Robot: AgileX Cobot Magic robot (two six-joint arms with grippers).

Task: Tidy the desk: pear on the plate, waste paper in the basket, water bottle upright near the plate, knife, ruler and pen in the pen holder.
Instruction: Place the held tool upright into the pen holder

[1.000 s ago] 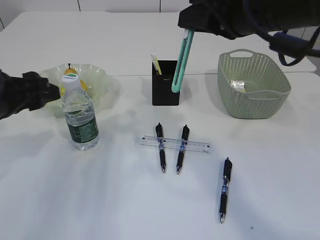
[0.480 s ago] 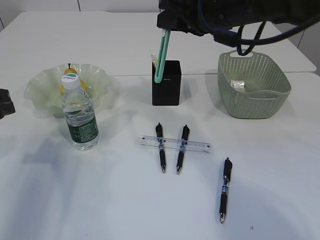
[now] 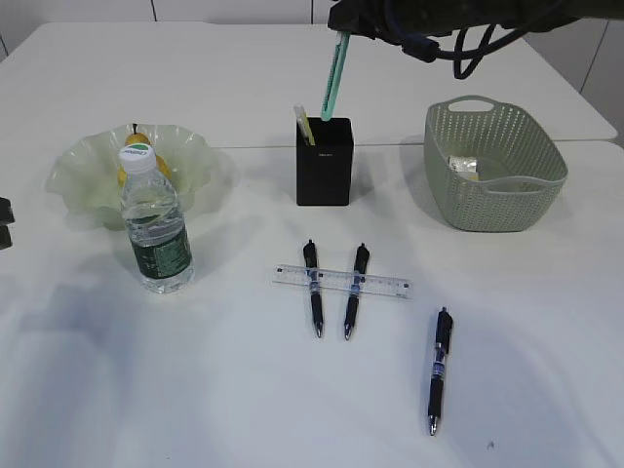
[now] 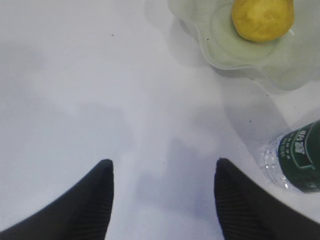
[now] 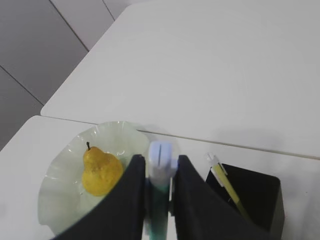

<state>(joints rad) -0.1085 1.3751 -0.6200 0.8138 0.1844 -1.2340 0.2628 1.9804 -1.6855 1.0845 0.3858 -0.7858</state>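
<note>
My right gripper is shut on a teal knife that hangs nearly upright, its lower tip just over the black pen holder. The right wrist view shows its fingers clamped on the knife. A clear ruler lies across two black pens on the desk; a third pen lies to the right. The pear sits in the plate, with the water bottle upright in front. Waste paper is in the basket. My left gripper is open over bare desk.
A yellow pen stands in the pen holder. In the exterior view only a bit of the left arm shows at the left edge. The left wrist view shows the pear, the plate and the bottle to its right.
The right gripper has moved the knife back, so its tip went from beside the holder's front to over its top. The left arm has drawn back to the left edge.
</note>
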